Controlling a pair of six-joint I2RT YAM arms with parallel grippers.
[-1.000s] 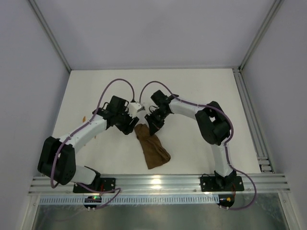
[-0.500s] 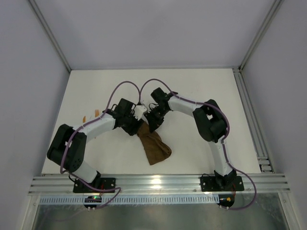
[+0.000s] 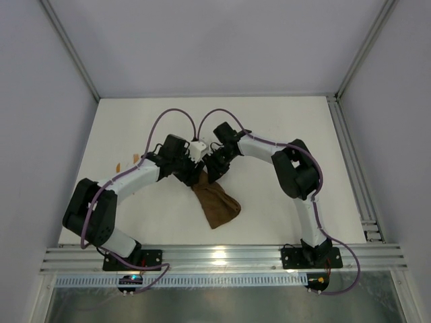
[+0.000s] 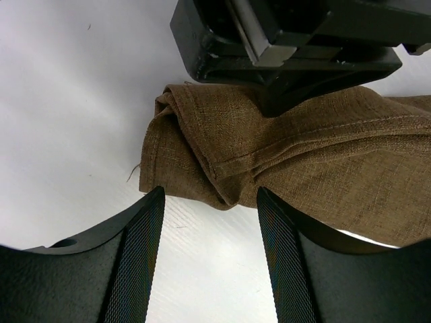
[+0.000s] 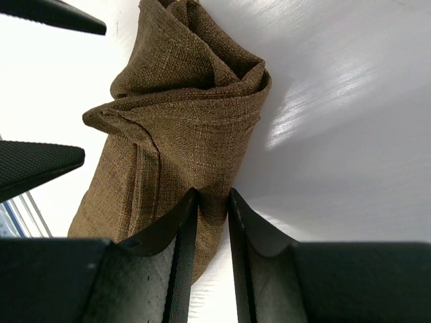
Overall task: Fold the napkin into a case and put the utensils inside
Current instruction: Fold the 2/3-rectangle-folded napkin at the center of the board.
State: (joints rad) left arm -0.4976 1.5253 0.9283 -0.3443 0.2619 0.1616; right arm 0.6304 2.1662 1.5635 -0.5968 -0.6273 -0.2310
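Left arm has drawn in over the last second, elbow tucked nearer its base. The left gripper (image 4: 210, 193) is now at the far end of the dark brown woven-cloth napkin (image 3: 215, 205), close beside the right gripper (image 5: 213, 194). The napkin itself has barely moved. It lies mid-table as a rumpled oblong bundle, slanting from the grippers toward the near edge. Left jaws stand wide apart over the bundle's folded corner, gripping nothing. Right jaws stand only narrowly apart with a ridge of cloth between them; cannot tell whether that ridge is pinched or merely flanked. Two small thin orange-tan utensils (image 3: 118, 165) lie on the white table (image 3: 283, 128) well to the left, apart from the cloth. Judgement: both grippers gathered on one end suggests the folding is still being worked. Layers overlap unevenly, so there is no tidy case yet, and the loading step has not begun. Hard to make out: from above the grippers cover the bundle's far end, so any pouch mouth is hidden. Both wrist views cut the cloth off at the frame edge. The utensils are too small to tell fork from its partner.
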